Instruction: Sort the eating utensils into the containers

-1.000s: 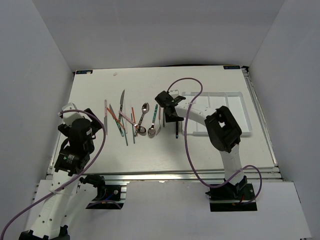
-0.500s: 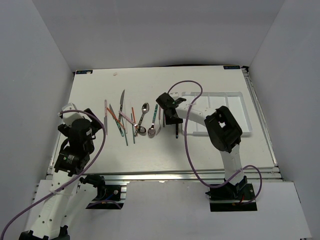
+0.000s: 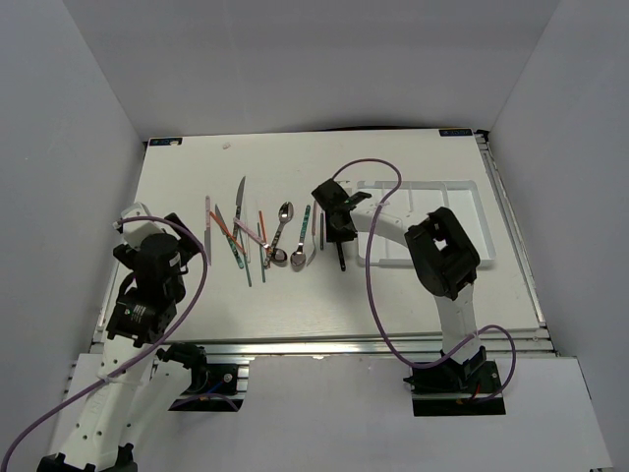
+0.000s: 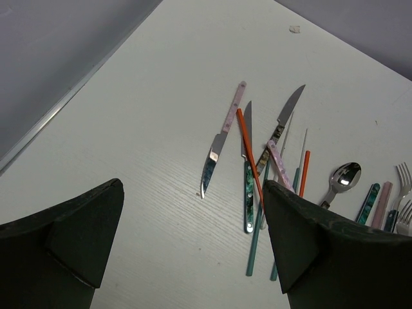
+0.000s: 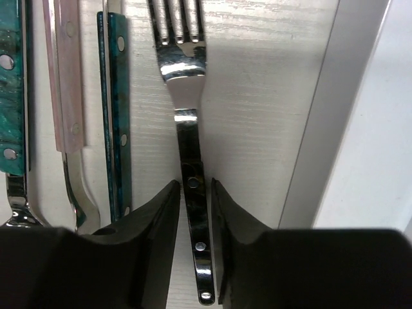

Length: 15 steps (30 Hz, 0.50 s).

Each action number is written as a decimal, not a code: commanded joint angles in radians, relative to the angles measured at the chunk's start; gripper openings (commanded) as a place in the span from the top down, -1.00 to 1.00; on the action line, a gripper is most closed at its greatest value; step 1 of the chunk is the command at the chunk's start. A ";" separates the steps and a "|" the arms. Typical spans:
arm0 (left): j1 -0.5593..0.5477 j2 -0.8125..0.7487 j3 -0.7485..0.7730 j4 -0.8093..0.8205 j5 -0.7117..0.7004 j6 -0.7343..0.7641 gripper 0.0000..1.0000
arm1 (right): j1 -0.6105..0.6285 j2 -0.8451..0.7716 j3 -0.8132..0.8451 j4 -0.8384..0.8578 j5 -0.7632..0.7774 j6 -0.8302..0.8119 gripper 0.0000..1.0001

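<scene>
Right gripper [image 5: 195,199]: is closing around the handle of the dark-handled fork [image 5: 183,96], which is lying on the desk [image 5: 257,77] just beside the white tray [image 5: 335,116]. Left gripper [image 4: 193,193]: is hanging wide open, holding nothing.

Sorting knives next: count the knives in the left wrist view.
3. A pink-handled knife on the left, a teal-handled knife beside it, and a dark-handled knife farthest back. Others may be hidden or out of frame.

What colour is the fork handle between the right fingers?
Black fork handle with silver rivets; clearest in right wrist view.
</scene>
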State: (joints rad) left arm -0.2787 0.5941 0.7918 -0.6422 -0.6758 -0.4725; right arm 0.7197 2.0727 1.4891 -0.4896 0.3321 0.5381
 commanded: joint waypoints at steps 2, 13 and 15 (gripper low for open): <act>0.003 -0.008 0.000 0.001 -0.027 -0.009 -0.96 | -0.002 0.020 -0.046 -0.027 -0.016 -0.009 0.39; 0.003 -0.024 0.003 -0.013 -0.073 -0.029 -0.96 | 0.004 0.009 -0.136 0.009 -0.064 -0.010 1.00; 0.003 -0.017 0.006 -0.014 -0.071 -0.028 -0.96 | 0.007 -0.034 -0.147 0.025 -0.077 -0.013 1.00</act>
State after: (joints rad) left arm -0.2787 0.5713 0.7918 -0.6445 -0.7269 -0.4950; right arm 0.7208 2.0323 1.4067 -0.3920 0.3119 0.5381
